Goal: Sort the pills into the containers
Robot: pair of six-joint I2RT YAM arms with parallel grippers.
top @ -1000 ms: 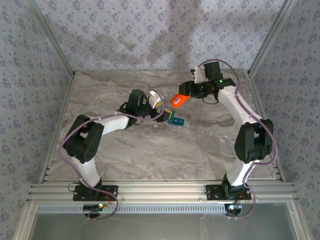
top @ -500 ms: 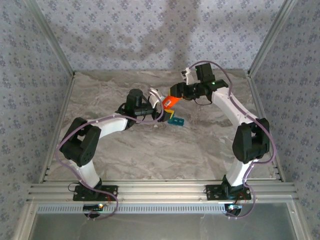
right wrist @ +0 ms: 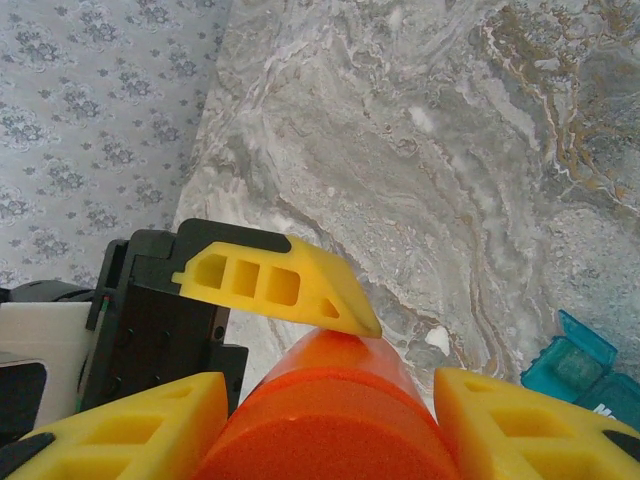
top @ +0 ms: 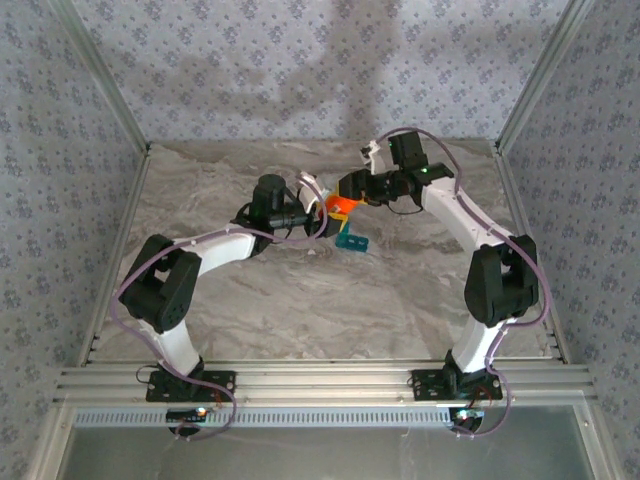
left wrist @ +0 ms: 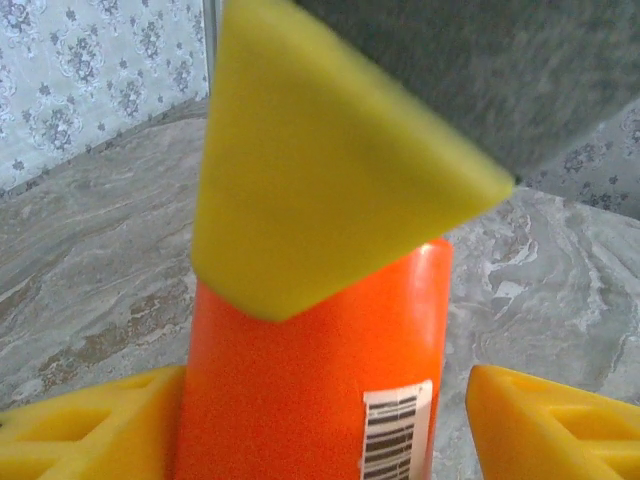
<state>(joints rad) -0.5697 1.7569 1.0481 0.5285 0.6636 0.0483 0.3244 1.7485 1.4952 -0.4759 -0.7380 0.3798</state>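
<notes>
in your right gripper [right wrist: 330, 385] the orange bottle [right wrist: 330, 440] was clamped, with the yellow fingers [right wrist: 130, 425] pressed to either side of it, and it hung clear of the table [top: 300, 300]. the bottle's long axis ran straight out from that hand toward your left gripper [left wrist: 325, 380], which met it end-on from the other side. that left hand was spread around the bottle's far end rather than clenched. in the left wrist view one finger lay against the orange wall and the other stood off it with a gap showing, so you had no second grip on it yet. whether a cap sat on that end, you could not tell.

the pill box [right wrist: 572, 362] lay on the table just beside the two hands and below them, on the side toward the arm bases. it was near both arms, perhaps a touch nearer the left. to reach its small compartments, the bottle's mouth would likely have had to tip down and back toward the bases.
</notes>
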